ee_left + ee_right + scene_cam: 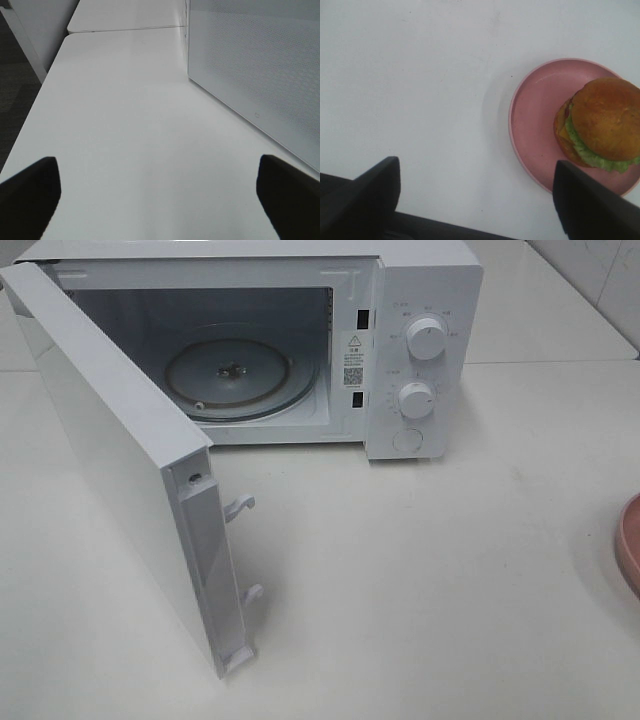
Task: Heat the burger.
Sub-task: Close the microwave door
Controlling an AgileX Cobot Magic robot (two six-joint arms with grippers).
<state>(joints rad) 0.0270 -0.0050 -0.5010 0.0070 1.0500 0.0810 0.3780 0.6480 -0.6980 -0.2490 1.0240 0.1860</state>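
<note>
Sitting on the pink plate [535, 130], the burger [602, 122] is off-centre toward one rim, at the table's [420, 570] right edge. Right gripper [475, 197] hovers beside the plate, jaws spread, holding nothing. Left gripper [157, 192] likewise released, near the microwave [400, 300] door [110, 440] (swung wide open, turntable [235, 375] bare).

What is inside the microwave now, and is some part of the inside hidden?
Inside the microwave only the glass turntable shows, with no food on it. The open door covers the left part of the cavity, so that part cannot be checked.
</note>
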